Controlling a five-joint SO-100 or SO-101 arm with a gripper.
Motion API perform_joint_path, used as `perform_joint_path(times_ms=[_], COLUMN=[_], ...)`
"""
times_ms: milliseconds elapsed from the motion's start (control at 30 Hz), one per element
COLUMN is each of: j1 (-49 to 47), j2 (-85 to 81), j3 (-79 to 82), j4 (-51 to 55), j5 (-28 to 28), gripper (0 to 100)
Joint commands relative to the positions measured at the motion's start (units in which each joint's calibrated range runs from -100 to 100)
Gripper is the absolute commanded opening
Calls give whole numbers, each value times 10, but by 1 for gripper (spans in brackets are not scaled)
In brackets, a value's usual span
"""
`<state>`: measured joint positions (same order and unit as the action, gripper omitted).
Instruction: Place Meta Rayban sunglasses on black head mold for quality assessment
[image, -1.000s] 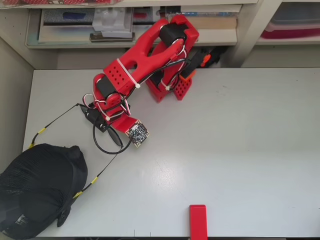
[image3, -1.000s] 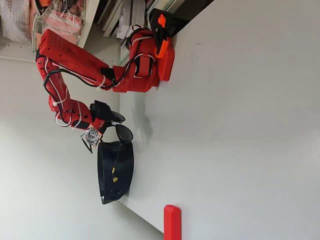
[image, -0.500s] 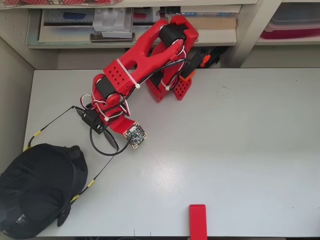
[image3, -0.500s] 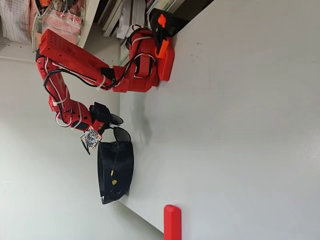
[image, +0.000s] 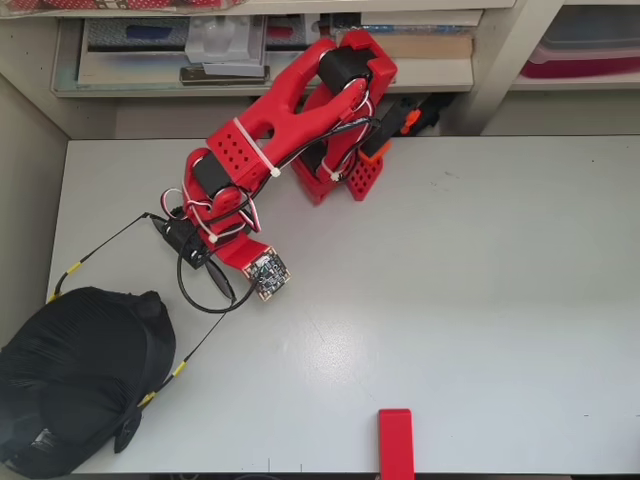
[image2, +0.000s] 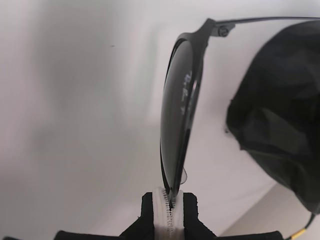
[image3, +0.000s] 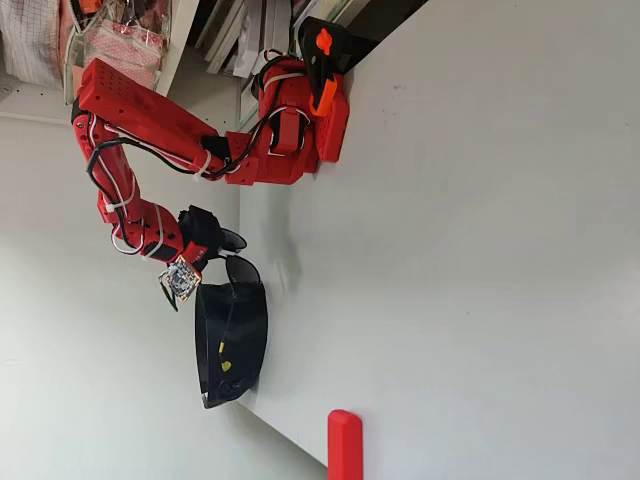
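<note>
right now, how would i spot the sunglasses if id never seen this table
In the overhead view, start at the big black head mold at the table's lower left corner, then look just above and right of it, under the red arm's gripper. The sunglasses hang there: thin black wire with yellow-tipped temples, unlike the looping black cables.
</note>
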<state>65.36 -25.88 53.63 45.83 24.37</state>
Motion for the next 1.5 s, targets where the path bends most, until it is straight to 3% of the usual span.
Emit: perform_joint_path(times_ms=[0,1233,1467], j1=[6,11,10], j2=[-4,-3,59], j3=[-14,5,-44], j4=[-57,-60,-60], j5=[-6,0,1], gripper=[0,0,0])
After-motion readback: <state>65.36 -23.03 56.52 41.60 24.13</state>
